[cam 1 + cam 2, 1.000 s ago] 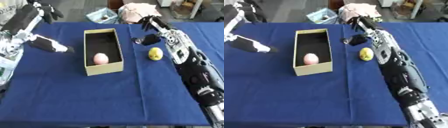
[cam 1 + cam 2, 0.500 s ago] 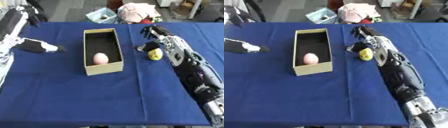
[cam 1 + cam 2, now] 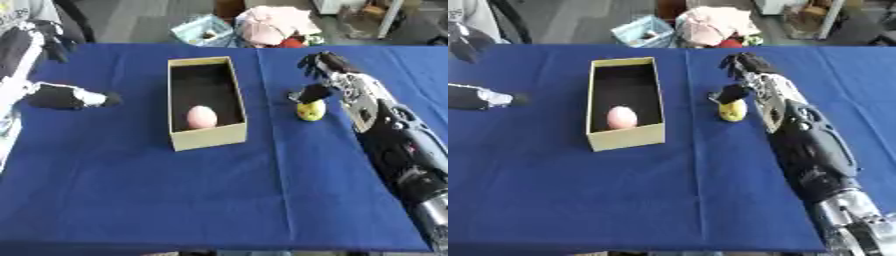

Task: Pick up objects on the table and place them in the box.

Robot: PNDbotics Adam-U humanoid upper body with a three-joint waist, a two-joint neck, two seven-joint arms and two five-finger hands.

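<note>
**Right hand closes in on the yellow object**

Left eye view: since a second ago the right hand (image 3: pixel 325 75) has dropped from beyond the yellow object (image 3: pixel 310 110) to just over it, fingers relaxed and apart, thumb touching its top. The left hand (image 3: pixel 48 37) has drawn back to the far left corner; its fingers cannot be made out.

Right eye view: the box (image 3: pixel 626 136) already holds a pink egg-shaped object (image 3: pixel 621 117). The step in hand looks like grasping; next the fingers must wrap the yellow object, lift, and carry it left to the box.
</note>
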